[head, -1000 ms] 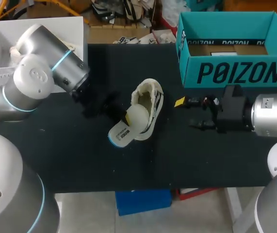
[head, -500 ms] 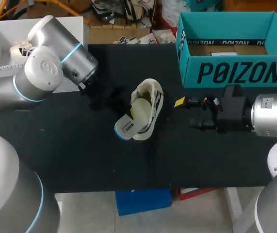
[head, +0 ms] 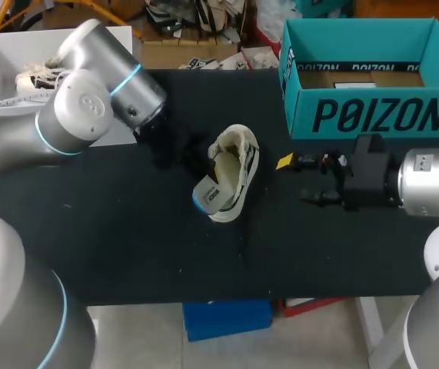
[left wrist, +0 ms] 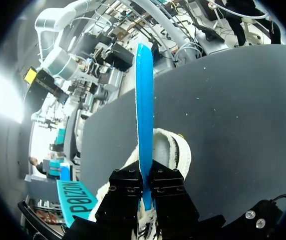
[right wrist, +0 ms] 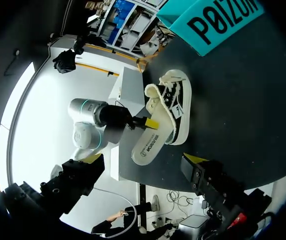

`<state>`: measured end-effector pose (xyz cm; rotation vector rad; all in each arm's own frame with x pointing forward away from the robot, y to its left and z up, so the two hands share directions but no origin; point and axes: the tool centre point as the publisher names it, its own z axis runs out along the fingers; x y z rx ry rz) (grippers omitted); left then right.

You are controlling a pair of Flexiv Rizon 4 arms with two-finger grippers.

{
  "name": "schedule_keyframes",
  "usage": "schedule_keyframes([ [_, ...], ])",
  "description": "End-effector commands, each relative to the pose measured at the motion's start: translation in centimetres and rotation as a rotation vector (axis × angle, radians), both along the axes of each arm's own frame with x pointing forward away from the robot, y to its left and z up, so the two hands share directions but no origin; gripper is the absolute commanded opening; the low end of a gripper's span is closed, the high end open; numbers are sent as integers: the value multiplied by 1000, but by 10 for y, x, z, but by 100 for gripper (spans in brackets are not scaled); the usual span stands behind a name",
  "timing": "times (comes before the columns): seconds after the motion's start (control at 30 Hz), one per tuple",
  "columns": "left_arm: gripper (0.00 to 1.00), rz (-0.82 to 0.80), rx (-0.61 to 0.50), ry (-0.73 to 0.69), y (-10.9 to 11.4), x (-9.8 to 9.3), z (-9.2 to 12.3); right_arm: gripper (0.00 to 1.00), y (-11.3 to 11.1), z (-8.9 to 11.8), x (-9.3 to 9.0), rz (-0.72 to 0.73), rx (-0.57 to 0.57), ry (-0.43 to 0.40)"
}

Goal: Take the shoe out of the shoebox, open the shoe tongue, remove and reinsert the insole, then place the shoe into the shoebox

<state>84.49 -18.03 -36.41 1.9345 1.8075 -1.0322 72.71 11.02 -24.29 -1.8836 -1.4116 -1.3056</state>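
Reinsertion looks like the step in hand. The left pincer is clamped on the insole, which sits partly inside the shoe with its labelled end jutting out of the shoe's opening. To seat it well, I would keep it lined up with the shoe's length and slide it in until that end drops inside. The right pincer, fingers apart, hangs near the shoe on the shoebox side. On the tabletop are one shoe, one insole, one shoebox and a white box with another shoe in it, with two pincers.
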Motion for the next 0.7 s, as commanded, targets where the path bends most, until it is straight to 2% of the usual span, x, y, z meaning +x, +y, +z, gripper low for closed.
schedule_keyframes([
  [0.03, 0, 0, 9, 2, -8, 4, -4, 100, 0, 1, 0, 1, -1, 2],
  [0.7, 0, 52, 50, -40, -18, 24, -11, 100, 0, 1, 0, 1, -1, 2],
])
